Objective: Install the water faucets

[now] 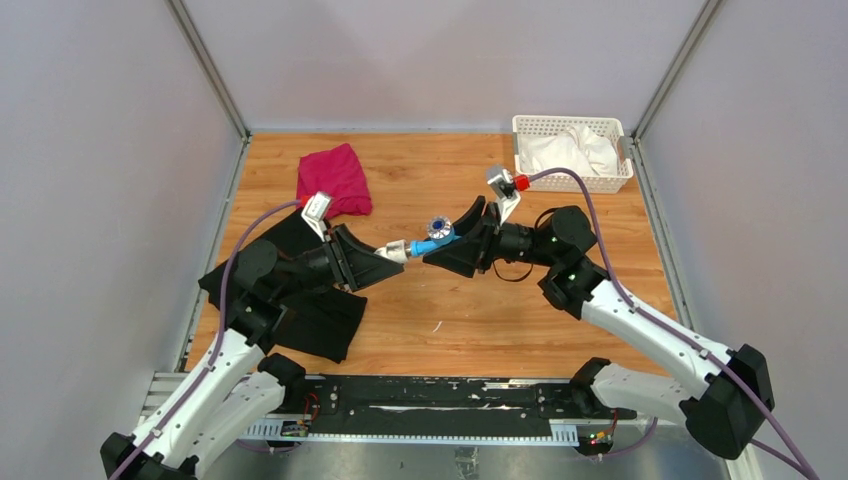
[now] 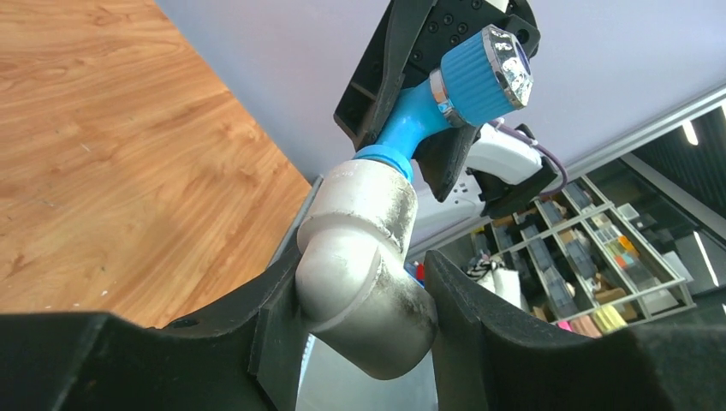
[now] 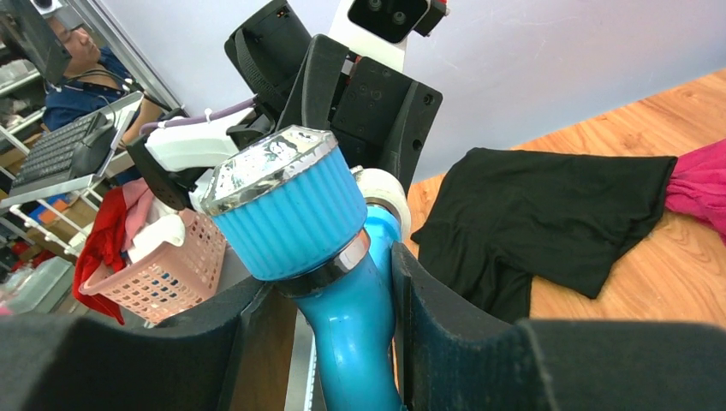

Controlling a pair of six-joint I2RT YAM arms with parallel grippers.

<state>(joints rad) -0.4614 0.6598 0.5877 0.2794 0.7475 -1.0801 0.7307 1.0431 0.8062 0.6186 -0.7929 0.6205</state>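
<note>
1. Tap [image 3: 321, 274]: one, bright blue, ribbed round knob with a silvery cap. It is held in the air over mid-bench, between the two arms, with its threaded end pushed against or into the white fitting [image 2: 364, 265].
2. Fitting: one, a short white elbow, scuffed grey. Its mouth faces the tap, so the two line up end to end, which looks like the set-up for screwing them together.
3. Right pincer [image 3: 338, 282]: clenched on the tap body just below the knob. This leaves the joint end free.
4. Left pincer [image 2: 364, 300]: clenched round the fitting's bend, likely bracing it against the twist.
5. How far the thread is in: cannot tell, as the joint hides it.
6. Bench [image 1: 480, 320]: wood, and nothing lies under the joint.
7. Left side: one black cloth [image 1: 310, 310] under the left arm and one pink cloth [image 1: 335, 178] beyond it.
8. Far right corner: one white basket [image 1: 520, 125] holding white cloth [image 1: 570, 150], well apart from the work.
</note>
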